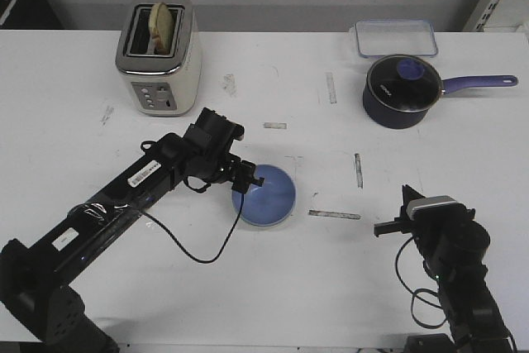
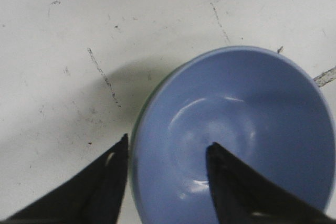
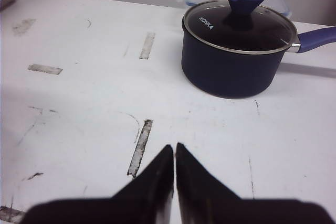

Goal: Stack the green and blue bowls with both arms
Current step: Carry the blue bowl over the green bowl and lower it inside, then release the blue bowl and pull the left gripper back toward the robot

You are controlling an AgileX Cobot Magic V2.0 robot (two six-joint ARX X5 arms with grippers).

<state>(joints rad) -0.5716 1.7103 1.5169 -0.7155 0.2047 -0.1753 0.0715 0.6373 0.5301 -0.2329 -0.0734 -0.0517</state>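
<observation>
Now, left claw astride blue bowl

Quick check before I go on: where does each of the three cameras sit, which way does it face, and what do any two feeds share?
Front: above the robot, facing forward over the table; both arms, blue bowl, toaster.
Left wrist: on the left arm, looking down at the blue bowl; left tool straddles its rim.
Right wrist: low on the right arm, facing the saucepan; right tool shut.
Shared: front and right wrist both show the saucepan.
</observation>
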